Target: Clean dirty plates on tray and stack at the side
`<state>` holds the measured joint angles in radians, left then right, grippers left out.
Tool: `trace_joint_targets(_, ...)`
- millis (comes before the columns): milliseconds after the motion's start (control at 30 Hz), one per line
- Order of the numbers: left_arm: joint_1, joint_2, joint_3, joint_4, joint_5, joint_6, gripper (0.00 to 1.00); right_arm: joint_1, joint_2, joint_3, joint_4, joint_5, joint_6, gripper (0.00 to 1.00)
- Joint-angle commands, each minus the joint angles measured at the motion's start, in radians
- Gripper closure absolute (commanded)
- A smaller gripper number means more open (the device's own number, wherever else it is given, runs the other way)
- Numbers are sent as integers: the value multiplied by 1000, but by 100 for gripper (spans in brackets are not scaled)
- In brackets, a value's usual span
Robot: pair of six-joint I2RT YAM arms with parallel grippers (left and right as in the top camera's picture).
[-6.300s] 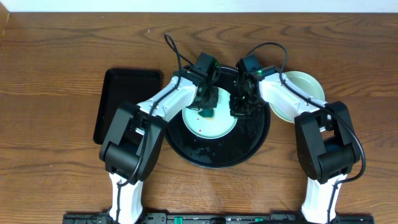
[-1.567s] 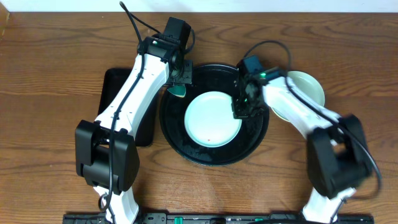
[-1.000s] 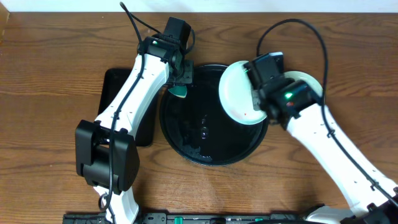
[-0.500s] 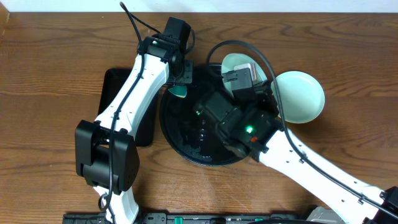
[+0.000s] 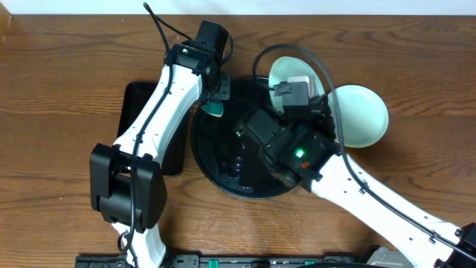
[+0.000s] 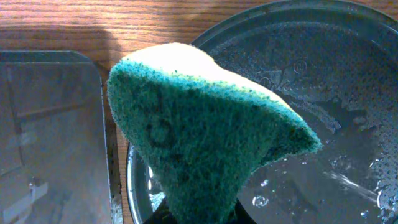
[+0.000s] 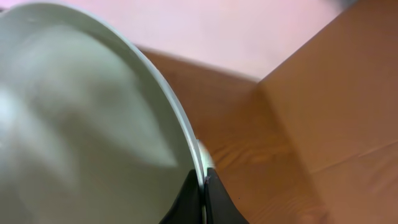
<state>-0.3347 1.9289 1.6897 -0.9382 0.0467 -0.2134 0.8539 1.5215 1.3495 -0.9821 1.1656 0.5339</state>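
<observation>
The round black tray (image 5: 223, 152) is wet and shows no plate on its visible part. My right gripper (image 7: 203, 186) is shut on the rim of a pale mint plate (image 7: 81, 130), held tilted on edge high above the tray's back right (image 5: 282, 71). Another pale plate (image 5: 364, 115) lies on the table to the right of the tray. My left gripper (image 6: 199, 216) is shut on a green sponge (image 6: 205, 143), held above the tray's back left rim (image 5: 214, 110). The wet tray (image 6: 348, 93) also shows in the left wrist view.
A smaller rectangular black tray (image 5: 145, 126) lies left of the round tray and shows in the left wrist view (image 6: 50, 137). My raised right arm (image 5: 297, 149) hides the round tray's right half. Black cables loop behind the tray.
My right gripper lifted the mint plate off the tray and raised it high, tilting it on edge. My left arm moved the sponge off the plate to the tray's back left and has held still since.
</observation>
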Motion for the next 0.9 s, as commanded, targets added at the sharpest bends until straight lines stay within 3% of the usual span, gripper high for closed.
trace_joint_targets(0, 3, -2, -1, -3, -2, -10, 92, -89, -13, -26, -2, -277, 96, 99)
trace_joint_targets(333, 2, -2, -1, -3, -2, -10, 92, -293, 93, -181, 183, -883, 135, 99)
trace_joint_targets(533, 2, -2, -1, -4, -2, -10, 92, -306, 233, -232, 246, -1039, 133, 99)
trace_joint_targets(667, 3, -2, -1, -3, -2, -10, 92, -307, 299, -231, 268, -1142, 42, 98)
trace_joint_targets(867, 2, -2, -1, -3, -2, -10, 92, -344, 303, -207, 277, -1197, -157, 64)
